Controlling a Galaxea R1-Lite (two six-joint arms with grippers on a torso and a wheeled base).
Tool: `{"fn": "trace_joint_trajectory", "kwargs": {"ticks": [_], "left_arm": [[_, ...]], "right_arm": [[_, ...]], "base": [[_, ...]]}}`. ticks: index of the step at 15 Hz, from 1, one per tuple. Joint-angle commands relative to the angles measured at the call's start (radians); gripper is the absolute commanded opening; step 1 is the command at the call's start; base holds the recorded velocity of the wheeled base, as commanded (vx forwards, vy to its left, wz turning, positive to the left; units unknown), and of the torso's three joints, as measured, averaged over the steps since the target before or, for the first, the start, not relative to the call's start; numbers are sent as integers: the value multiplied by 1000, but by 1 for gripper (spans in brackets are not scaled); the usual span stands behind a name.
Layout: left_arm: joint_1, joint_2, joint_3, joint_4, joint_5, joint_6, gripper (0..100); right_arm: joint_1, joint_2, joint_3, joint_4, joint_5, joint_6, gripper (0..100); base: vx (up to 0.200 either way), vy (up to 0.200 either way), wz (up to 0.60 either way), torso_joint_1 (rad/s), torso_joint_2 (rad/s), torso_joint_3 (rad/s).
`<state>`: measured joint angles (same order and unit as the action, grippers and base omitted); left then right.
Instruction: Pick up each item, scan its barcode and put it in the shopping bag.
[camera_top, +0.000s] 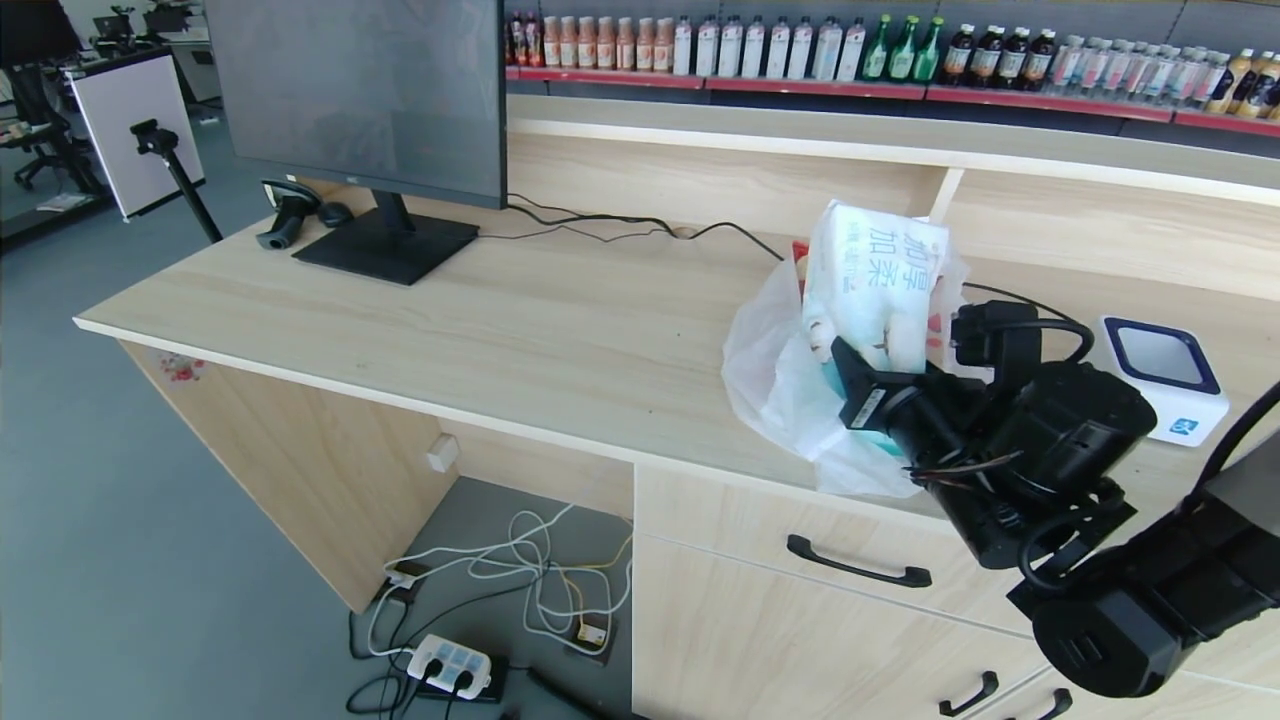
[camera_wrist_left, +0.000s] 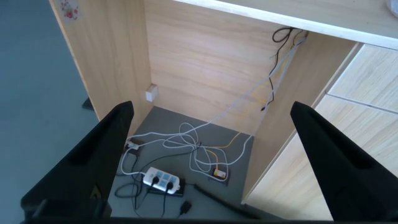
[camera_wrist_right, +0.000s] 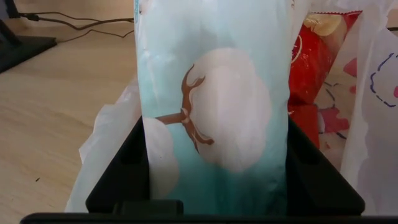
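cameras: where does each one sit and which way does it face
Head view: on the head, facing down at the counter; right arm shows.
Left wrist view: on that wrist, facing floor cables; open left gripper shows.
Right wrist view: on that wrist, facing the pack in the right gripper.
Shared: head and right wrist show pack and bag.

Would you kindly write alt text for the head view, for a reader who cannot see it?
The right end effector grips a pale blue tissue pack, holding it roughly upright in the mouth of a white shopping bag on a light wooden counter. A monitor stands at the counter's far left, a small white scanner to the bag's right.
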<state>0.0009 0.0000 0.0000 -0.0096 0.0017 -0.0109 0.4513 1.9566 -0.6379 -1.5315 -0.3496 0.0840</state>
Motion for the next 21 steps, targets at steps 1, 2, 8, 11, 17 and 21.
{"fn": "trace_joint_trajectory", "kwargs": {"ticks": [1,2,8,11,17,21], "left_arm": [[1,0,0,0,0,0,100],[1,0,0,0,0,-1,100],[1,0,0,0,0,-1,100],[1,0,0,-1,0,0,100],[1,0,0,-1,0,0,100],[1,0,0,-1,1,0,100]], "right_arm": [[-32,-16,43,-2,-23,19,0],[-62,-22,60,-4,-23,20,0],[-80,-31,89,-4,-20,22,0],[-79,-27,75,-6,-20,22,100],[-79,-71,75,-13,-19,22,100],[-77,-154,104,-16,9,14,100]], "base": [[0,0,0,0,0,0],[0,0,0,0,0,0],[0,0,0,0,0,0],[0,0,0,0,0,0],[0,0,0,0,0,0],[0,0,0,0,0,0]]}}
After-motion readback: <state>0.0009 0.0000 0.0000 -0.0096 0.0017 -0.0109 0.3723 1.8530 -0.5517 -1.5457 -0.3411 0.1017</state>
